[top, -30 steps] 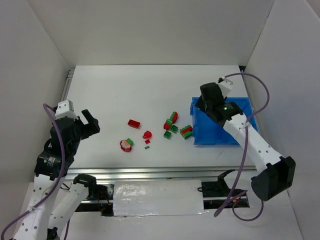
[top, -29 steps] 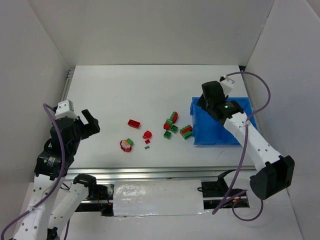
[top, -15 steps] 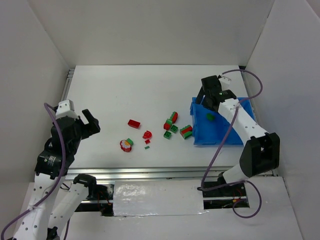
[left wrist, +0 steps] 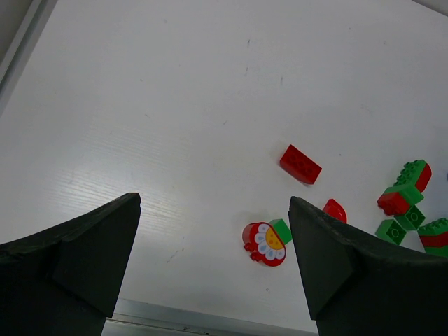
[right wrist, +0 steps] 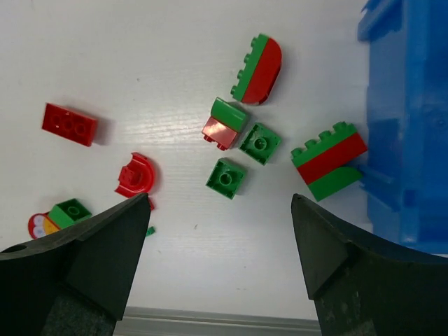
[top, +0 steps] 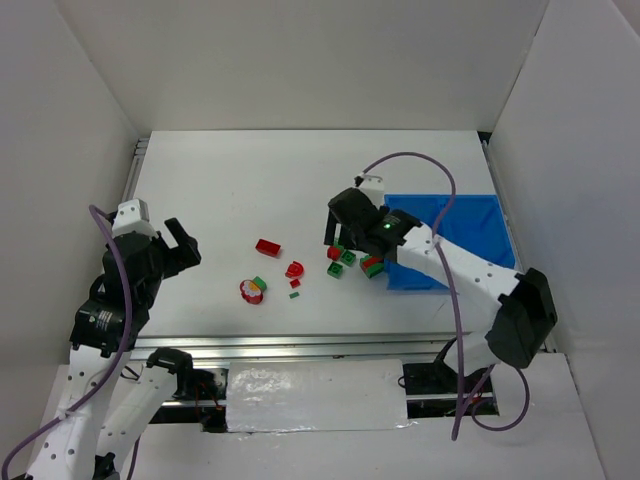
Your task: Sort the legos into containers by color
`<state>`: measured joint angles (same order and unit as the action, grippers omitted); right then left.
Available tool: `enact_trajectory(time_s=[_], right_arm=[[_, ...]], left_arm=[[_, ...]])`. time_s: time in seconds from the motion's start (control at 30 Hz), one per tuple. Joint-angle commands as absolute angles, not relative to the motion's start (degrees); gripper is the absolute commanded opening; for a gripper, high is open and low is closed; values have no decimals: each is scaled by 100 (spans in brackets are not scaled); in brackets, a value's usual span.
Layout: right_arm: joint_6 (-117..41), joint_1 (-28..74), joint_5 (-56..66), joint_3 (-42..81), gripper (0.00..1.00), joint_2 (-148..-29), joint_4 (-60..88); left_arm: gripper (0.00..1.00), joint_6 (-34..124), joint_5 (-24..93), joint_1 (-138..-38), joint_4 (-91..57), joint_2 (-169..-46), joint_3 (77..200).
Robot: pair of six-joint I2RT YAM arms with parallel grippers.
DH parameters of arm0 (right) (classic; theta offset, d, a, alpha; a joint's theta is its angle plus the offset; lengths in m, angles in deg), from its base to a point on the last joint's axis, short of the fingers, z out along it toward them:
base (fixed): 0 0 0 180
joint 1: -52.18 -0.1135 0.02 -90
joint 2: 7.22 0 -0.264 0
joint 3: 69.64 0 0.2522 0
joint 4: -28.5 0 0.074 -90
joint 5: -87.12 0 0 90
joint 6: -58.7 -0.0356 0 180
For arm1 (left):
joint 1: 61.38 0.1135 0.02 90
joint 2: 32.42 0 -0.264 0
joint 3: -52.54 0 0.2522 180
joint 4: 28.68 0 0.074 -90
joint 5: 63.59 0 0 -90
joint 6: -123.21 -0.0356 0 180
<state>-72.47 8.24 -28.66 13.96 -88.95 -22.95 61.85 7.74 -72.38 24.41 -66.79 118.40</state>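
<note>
about a dozen bricks (right wrist: 225,177) lie beside one blue bin (right wrist: 409,105); the right gripper (right wrist: 217,203) hangs over them, spread and empty, the left gripper (left wrist: 213,206) likewise.

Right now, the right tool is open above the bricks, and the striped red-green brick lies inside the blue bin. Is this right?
No. The striped brick lies on the table just outside the blue bin; the right wrist view shows it. The rest is right.

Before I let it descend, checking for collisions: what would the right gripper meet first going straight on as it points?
Probably the small green brick, centred ahead of the open right gripper; depth is unclear.
</note>
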Motion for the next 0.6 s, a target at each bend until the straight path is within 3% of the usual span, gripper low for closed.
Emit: enact_trajectory(time_s=[0.0,0.57], right_arm=[[-7770,657,-3126,1355,88,-9466,-2121],[-8175,376,-2986,1399,74,-11171,-1760]], left_arm=[[100,6098,839,-7210,2209,-6705,11904],[99,6063,927,-7210,2191,-6723,11904]])
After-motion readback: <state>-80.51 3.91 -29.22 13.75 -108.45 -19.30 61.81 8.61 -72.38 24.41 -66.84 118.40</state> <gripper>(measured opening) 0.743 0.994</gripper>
